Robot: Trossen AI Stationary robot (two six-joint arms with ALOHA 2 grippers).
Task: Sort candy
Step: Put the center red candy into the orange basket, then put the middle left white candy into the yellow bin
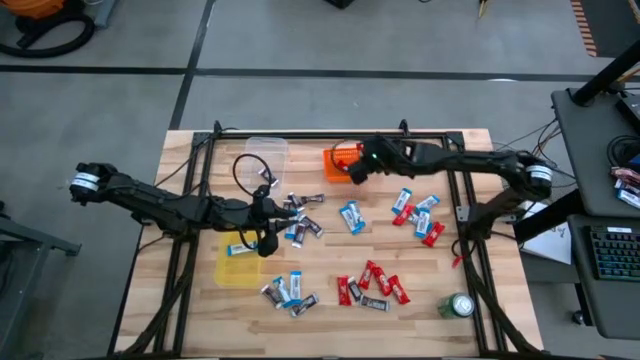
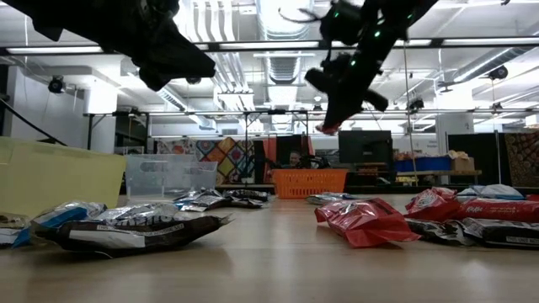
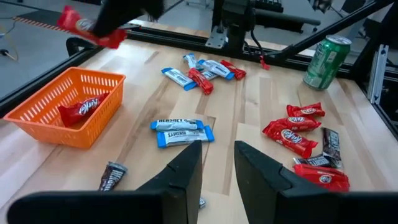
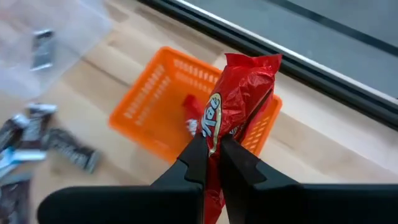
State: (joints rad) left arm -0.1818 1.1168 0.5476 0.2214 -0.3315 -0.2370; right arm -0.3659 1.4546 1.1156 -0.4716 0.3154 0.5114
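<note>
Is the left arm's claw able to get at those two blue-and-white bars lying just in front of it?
Probably yes. The left gripper is empty, jaws apart, and the blue-and-white bars lie flat on bare table ahead of it, nothing between.

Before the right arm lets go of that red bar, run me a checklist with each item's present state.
1. Right claw shut on the red candy bar: ok.
2. Bar lifted clear of the table, seen in the low view: ok.
3. Bar lined up over the orange basket: ok in the right wrist view; the exact drop line, cannot tell.
4. Basket matches: one red bar already lies inside: ok.
5. Left claw out of the way, open and empty over the table's middle, apart from the basket: ok.
6. Green can far from the drop: ok.
</note>
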